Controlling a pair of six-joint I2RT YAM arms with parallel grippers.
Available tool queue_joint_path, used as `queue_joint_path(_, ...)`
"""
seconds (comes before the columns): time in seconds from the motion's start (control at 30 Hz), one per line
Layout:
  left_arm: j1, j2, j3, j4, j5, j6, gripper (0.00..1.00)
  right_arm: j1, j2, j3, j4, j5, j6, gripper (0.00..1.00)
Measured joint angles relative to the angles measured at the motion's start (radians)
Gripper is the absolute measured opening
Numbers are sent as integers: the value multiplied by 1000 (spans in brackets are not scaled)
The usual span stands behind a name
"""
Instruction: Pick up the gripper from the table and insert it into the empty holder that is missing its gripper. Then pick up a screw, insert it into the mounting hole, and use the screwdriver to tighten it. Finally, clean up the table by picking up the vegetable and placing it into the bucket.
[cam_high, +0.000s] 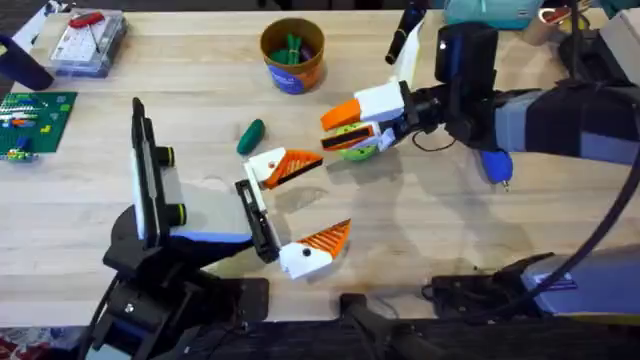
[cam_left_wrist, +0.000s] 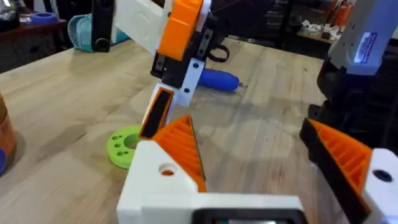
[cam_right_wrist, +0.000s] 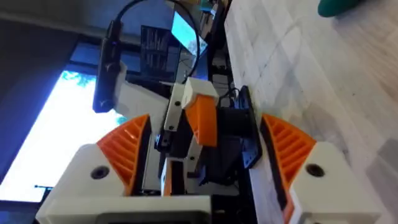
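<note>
Right claw (cam_high: 350, 128) low, sideways over lime disc (cam_high: 355, 143), fingers apart

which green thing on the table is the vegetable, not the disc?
The dark-green oblong vegetable, lying alone on bare wood below the bucket. The lime-green round disc sits under the right gripper.

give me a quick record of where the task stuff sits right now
vegetable: on the table, outside the bucket
bucket: upright at the far side, green items inside
screwdriver: lying on the table under the right arm
left end effector: open, low over the table
right end effector: over a lime disc
</note>
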Motion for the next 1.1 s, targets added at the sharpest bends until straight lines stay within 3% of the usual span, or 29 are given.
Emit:
queue_joint_path(0.47,0,0,0,0,0,0,991,84,0,0,0,-1,1,974)
queue_joint_path(0.7,0,0,0,0,0,0,991,132,0,0,1,-1,4,762)
queue_joint_path(0.87,0,0,0,0,0,0,991,133,0,0,1,-1,9,541)
queue_joint_path(1.1,0,0,0,0,0,0,991,133,0,0,0,0,17,412)
